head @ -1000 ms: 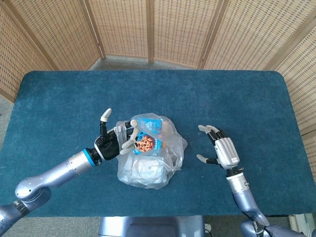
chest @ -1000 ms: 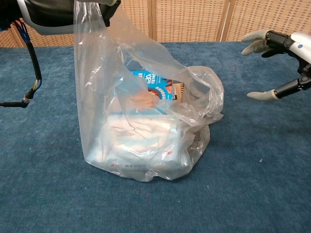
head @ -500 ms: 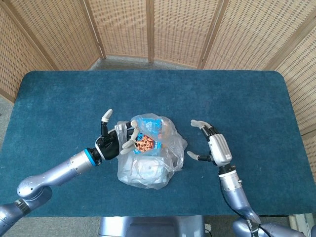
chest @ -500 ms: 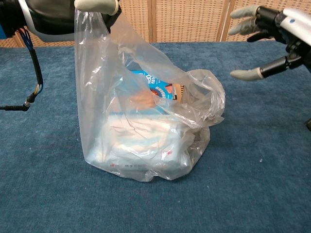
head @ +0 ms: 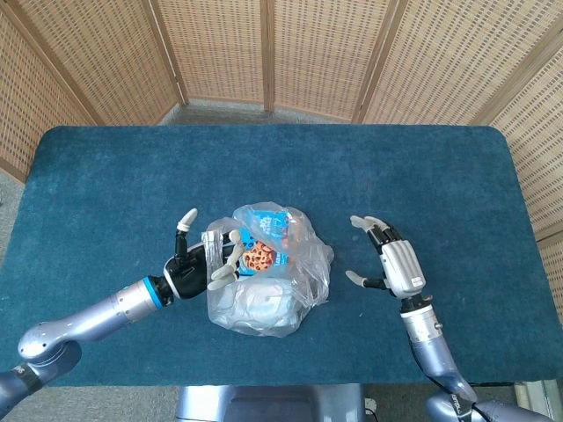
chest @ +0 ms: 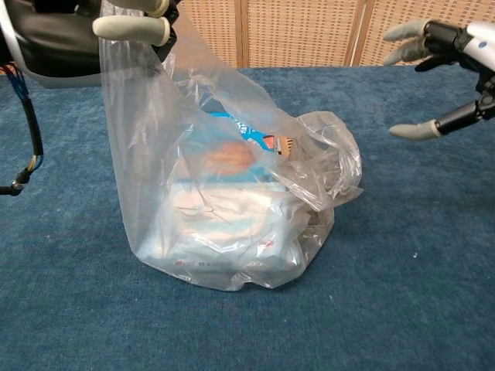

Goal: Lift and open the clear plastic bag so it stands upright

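While the left hand (head: 195, 268) has one handle of the bag (head: 264, 277) looped over its fingers and holds it high, the far side of the mouth slumps in a crumpled fold over the contents, so the bag is only half raised on the tabletop (head: 422, 176). It sits near the middle of the blue cloth, its base resting flat, with a white pack (chest: 224, 224) and a blue snack packet (chest: 247, 143) inside. The right hand (head: 391, 264) hovers just beside the sagging side, fingers (chest: 418, 130) spread wide and holding nothing. Done well, the next move probably calls for the right hand to come in low and take the loose rim at the fold, not the bag wall, then draw it up and away from the left hand until the mouth is taut. The left should keep its height; pulling too hard could tip the contents or lift the base.
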### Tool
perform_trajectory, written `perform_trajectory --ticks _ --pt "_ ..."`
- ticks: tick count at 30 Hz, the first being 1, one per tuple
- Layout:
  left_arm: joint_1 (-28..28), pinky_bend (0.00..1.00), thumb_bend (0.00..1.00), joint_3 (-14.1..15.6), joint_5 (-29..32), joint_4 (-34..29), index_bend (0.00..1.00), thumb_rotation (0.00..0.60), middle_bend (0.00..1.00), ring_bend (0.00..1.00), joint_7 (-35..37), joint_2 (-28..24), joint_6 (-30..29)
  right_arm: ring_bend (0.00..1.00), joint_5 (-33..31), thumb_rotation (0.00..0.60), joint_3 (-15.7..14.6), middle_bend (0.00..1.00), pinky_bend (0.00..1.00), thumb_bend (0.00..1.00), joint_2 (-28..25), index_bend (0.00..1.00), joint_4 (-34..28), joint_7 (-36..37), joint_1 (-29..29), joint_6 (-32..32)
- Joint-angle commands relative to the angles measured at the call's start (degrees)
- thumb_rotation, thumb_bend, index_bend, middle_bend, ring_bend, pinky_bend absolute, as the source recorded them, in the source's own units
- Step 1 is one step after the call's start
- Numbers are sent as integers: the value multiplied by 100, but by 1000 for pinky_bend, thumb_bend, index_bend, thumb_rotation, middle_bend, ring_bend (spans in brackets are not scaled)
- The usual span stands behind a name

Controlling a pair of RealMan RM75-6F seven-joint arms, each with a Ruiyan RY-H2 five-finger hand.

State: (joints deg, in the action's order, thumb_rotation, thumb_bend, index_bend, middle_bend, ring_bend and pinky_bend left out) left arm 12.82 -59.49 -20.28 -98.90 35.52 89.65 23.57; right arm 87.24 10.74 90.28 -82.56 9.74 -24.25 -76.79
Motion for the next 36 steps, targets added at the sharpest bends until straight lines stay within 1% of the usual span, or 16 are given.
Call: perform_trajectory --ticks 1,5,10,13,19,27,36 --pt "-138 868 178 -111 63 -112 469 0 613 799 -76 -72 31 163 13 600 -102 232 160 96 79 129 157 27 -7 59" --pt "-168 868 178 -261 119 -201 469 0 613 799 -124 -83 -53 158 53 600 -181 230 157 97 166 125 311 33 -29 91" --pt "-47 868 178 -379 208 -293 469 0 613 799 -96 -40 -168 156 67 600 -217 229 157 96 228 124 404 99 -31 69" --pt "108 868 179 -463 229 -349 469 0 613 799 -99 9 -252 156 60 600 -230 229 156 96 224 123 437 132 -25 58" --pt "476 868 178 -539 207 -440 469 0 613 799 -53 38 -513 156 82 600 -200 228 156 96 163 121 424 170 15 -95" --pt "805 868 179 -520 178 -469 469 0 613 799 38 69 -786 155 88 600 -171 229 157 96 77 118 479 282 50 -209" --pt "1077 868 178 -344 108 -380 469 0 613 799 155 108 -1033 155 115 600 -178 228 156 96 91 118 467 416 -26 -138"
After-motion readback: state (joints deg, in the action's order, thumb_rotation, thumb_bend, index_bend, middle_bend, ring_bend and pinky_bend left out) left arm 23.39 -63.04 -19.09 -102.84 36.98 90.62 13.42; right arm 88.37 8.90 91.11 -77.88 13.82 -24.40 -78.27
